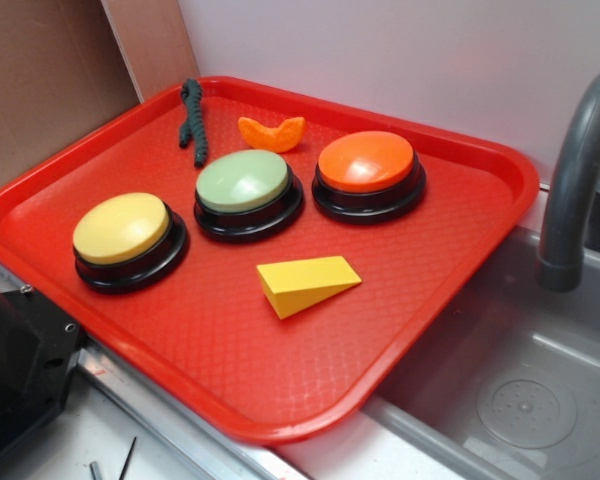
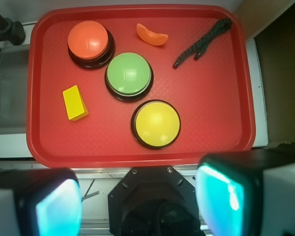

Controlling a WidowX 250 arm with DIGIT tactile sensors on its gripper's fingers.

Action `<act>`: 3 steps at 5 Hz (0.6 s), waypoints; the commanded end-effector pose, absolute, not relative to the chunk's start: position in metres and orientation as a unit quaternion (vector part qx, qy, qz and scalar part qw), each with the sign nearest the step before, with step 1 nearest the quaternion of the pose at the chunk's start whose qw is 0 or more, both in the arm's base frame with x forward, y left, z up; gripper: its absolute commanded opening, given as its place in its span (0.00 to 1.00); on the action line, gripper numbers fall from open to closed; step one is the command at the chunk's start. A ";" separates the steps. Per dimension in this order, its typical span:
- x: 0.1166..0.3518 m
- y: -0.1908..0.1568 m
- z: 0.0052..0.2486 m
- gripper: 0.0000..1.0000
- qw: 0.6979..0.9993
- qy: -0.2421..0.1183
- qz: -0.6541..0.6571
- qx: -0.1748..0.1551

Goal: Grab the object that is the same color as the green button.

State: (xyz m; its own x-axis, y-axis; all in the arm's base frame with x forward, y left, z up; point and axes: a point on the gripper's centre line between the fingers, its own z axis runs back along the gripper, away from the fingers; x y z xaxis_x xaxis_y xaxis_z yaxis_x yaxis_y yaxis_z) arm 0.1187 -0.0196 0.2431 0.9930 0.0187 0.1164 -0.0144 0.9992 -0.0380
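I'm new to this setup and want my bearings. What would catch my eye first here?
The bright red tray beside a grey sink, with three dome buttons in a diagonal row: yellow button, green button, orange button. Around them lie a yellow wedge in front, an orange curved piece behind, and a dark green rope at the back corner.

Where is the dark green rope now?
In the exterior view, the dark green rope lies at the red tray's far left corner, left of the orange curved piece.
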 end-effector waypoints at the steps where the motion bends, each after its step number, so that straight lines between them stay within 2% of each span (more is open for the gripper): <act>1: 0.119 -0.020 0.243 1.00 0.998 -0.058 0.008 -0.019; 2: 0.126 0.017 0.211 1.00 0.997 -0.037 0.069 -0.019; 3: 0.146 0.030 0.189 1.00 0.996 -0.031 0.085 -0.012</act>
State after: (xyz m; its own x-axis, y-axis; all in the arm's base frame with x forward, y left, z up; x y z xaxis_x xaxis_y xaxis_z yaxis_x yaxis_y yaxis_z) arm 0.1440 0.0271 0.1846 0.9855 0.1657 0.0357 -0.1646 0.9858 -0.0332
